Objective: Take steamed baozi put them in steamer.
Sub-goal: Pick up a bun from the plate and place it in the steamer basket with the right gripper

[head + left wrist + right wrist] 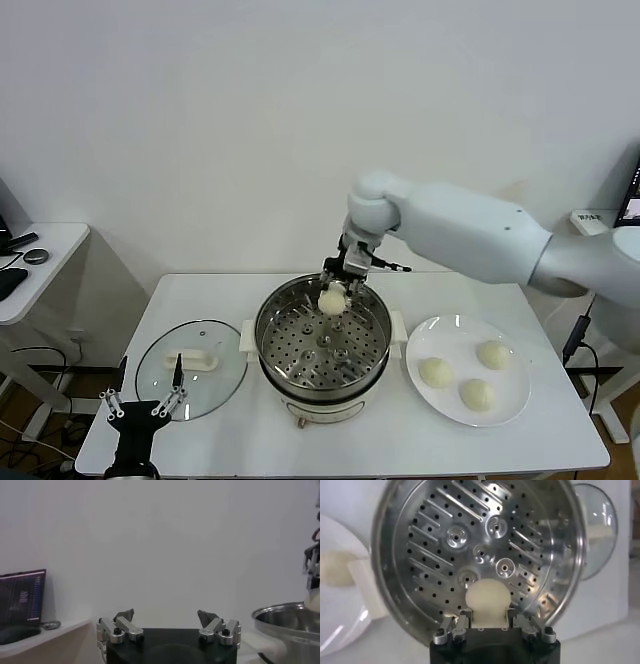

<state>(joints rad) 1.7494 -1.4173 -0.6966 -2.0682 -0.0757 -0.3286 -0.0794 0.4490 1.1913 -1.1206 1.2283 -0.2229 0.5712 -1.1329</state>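
Hanging over the steamer (322, 340), the right tool (335, 285) clamps a baozi (331, 300), its fingertips hidden; left tool (140, 405) apart.

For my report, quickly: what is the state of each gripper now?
Left gripper: open, holding nothing, near the glass lid.
Right gripper: closed on a baozi above the steamer.

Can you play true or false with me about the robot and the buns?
1. Three buns sit on the white plate. True.
2. The right gripper holds a bun over the steamer. True.
3. The glass lid is on top of the steamer. False: it lies on the table beside it.
4. The left gripper is holding a bun. False: it is open and holds nothing.
5. The steamer already has two buns lying inside. False: its tray has none lying on it.
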